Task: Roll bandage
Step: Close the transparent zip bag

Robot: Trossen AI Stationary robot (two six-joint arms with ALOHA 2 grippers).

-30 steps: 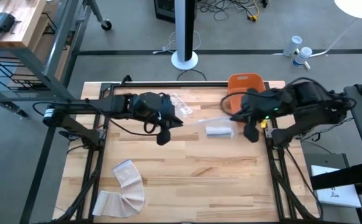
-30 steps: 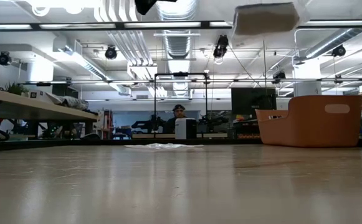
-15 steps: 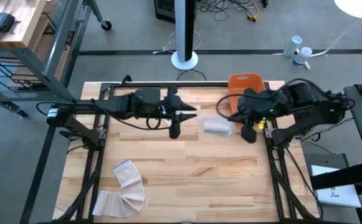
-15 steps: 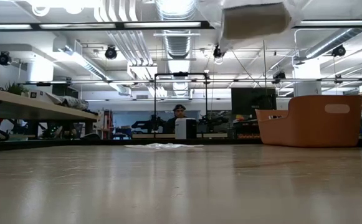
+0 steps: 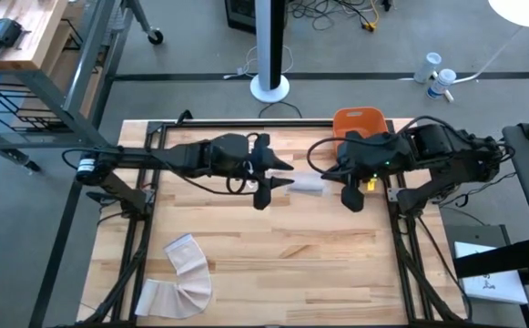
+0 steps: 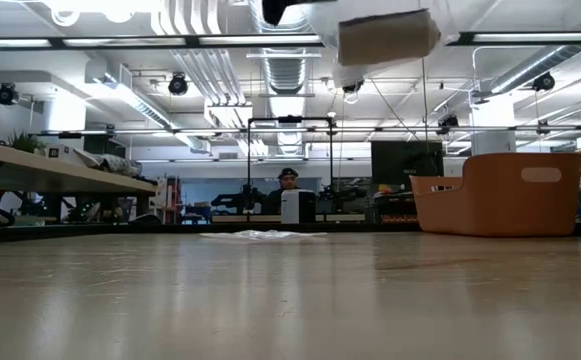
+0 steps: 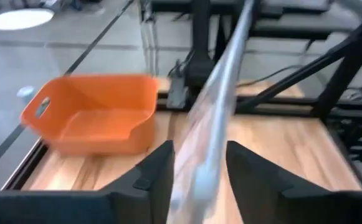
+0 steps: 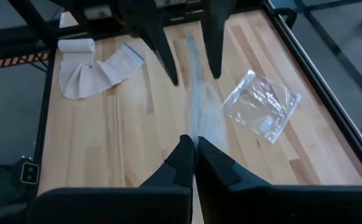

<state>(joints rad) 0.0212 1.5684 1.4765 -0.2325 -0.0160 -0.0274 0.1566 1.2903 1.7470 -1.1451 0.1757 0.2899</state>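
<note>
1. Bandage (image 5: 184, 273): a loose white strip lies unrolled on the front left part of the table (image 5: 291, 264). One end is wound into a small roll and the rest is spread flat. It is well apart from both arms, and nothing is touching it.
2. Over the back middle of the table, my two arms are busy with a clear packet (image 6: 385, 38) that has a pale roll inside. It hangs in the air between them, well above the wood.
3. The right gripper (image 8: 195, 152) is clenched on one edge of the packet's clear film and carries its weight.
4. The left gripper (image 7: 199, 149) has its fingers spread to either side of the film. From the wrist view I judge that it is not pinching it, so it has let go or has not yet taken hold.
5. An empty clear bag (image 8: 261, 106) lies flat on the table near the left arm, and an orange bin (image 5: 360, 121) stands at the back edge by the right arm.
6. My reading is that the rolling itself has barely begun. The strip on the table needs winding up, and whatever I mean to do with the packet is not finished either.
</note>
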